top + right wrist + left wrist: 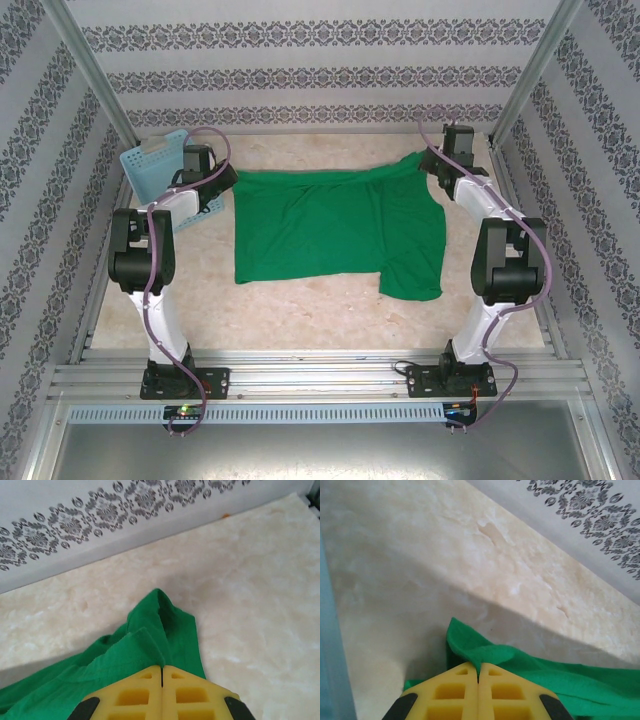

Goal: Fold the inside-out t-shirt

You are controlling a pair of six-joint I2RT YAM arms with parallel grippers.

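Note:
The bright green inside-out t-shirt [335, 228] lies spread across the middle of the table, one sleeve hanging toward the near right. My left gripper [228, 178] pinches its far left corner. In the left wrist view the yellow jaws [479, 672] are shut on a fold of the green cloth [485, 652]. My right gripper [432, 160] pinches the far right corner. From the right wrist, the yellow jaws [161, 669] are closed on a bunched ridge of the cloth [160, 625].
A light blue lattice basket [152, 165] stands at the far left behind the left arm. Patterned walls close in the table on three sides. Bare marble surface [320, 310] runs along the near edge in front of the shirt.

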